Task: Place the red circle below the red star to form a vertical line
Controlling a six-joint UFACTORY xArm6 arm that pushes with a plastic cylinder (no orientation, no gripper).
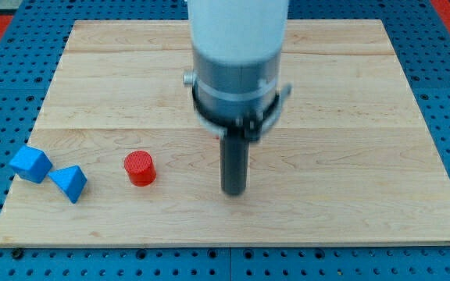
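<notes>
Your tool is a bare rod with nothing to open or close, and it holds nothing. My tip [233, 190] rests on the wooden board [350, 117] in the lower middle of the frame, touching no block. The red circle [140, 168] sits to its left, near but apart. It looks like a small, light, rigid puck that should slide easily; being round, it will likely roll off an off-centre push, so press squarely on the side wall opposite your intended direction. Further left, at the lower-left edge, lie a blue cube [30, 164] and a blue triangular block [70, 183]. You see no red star; the arm may hide it.
</notes>
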